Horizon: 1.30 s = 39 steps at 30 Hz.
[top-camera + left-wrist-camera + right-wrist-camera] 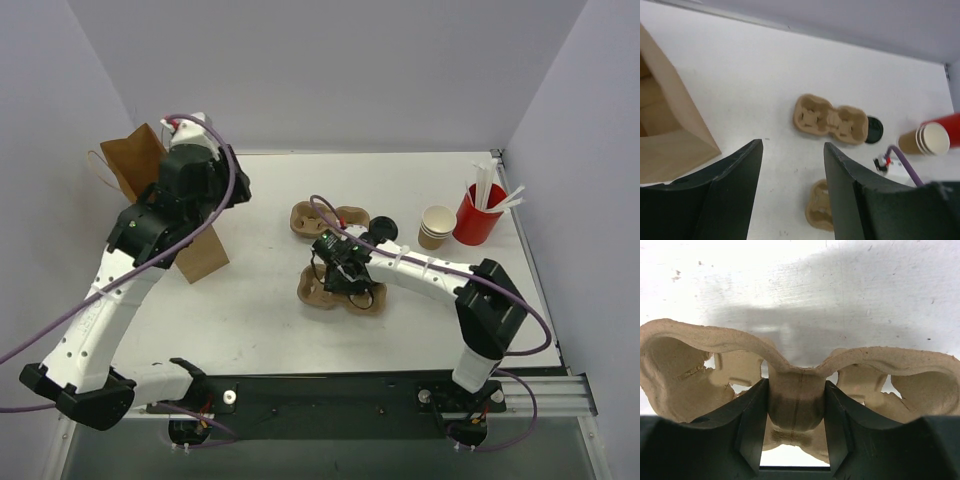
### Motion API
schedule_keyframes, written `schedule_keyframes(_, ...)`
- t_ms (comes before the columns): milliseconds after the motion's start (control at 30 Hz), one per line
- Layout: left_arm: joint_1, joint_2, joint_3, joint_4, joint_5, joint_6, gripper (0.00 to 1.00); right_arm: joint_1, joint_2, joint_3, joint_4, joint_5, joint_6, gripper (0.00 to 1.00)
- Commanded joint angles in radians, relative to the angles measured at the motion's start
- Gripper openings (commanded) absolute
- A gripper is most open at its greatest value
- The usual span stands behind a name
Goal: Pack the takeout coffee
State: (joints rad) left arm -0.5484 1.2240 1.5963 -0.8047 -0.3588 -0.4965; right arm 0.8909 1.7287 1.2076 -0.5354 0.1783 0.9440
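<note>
Takeout coffee (383,232) stands on the table (260,300), only its black lid showing from above, just beside the right end of the far carrier (328,219), in neither of that carrier's 2 sockets. Right gripper (796,390) is low over the near carrier (375,298); its fingers (752,425) press both sides of the carrier's centre ridge, gripping it. Left gripper (792,150) hangs above the table with jaws wide and nothing between them, next to the open paper bag (140,165) at far left. A stack of tan cups (436,227) touches the red cup (478,213) at the right edge, well apart from the bag.
</note>
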Motion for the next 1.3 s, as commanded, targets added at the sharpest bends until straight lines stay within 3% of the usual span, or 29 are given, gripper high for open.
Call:
schedule_keyframes(0,0.071,-0.009,0.199,-0.129,-0.213,-0.066,0.62,-0.004,-0.087,-0.009,-0.038,0.055,-0.077,0.39)
schedule_keyframes(33,0.085,-0.004,0.227,-0.16,-0.301,-0.085,0.62,-0.004,-0.093,-0.011,-0.037,0.056,-0.086,0.39)
schedule_keyframes(133,0.194,0.011,0.309,-0.272,-0.388,-0.102,0.62,-0.009,-0.112,-0.008,-0.026,0.052,-0.123,0.4)
schedule_keyframes(267,0.418,0.046,0.324,-0.341,-0.274,-0.079,0.62,-0.018,-0.138,-0.017,-0.005,0.038,-0.158,0.39)
schedule_keyframes(400,0.577,0.074,0.294,-0.277,-0.174,-0.033,0.57,-0.018,-0.156,-0.034,0.015,0.02,-0.188,0.39)
schedule_keyframes(533,0.588,0.106,0.303,-0.206,-0.132,-0.002,0.54,-0.018,-0.175,-0.046,0.028,0.01,-0.205,0.4)
schedule_keyframes(700,0.587,0.229,0.386,-0.243,-0.154,0.033,0.52,-0.021,-0.184,-0.051,0.034,0.003,-0.214,0.4)
schedule_keyframes(1267,0.588,0.428,0.504,-0.286,-0.408,0.118,0.53,-0.052,-0.175,-0.052,0.074,-0.079,-0.241,0.4)
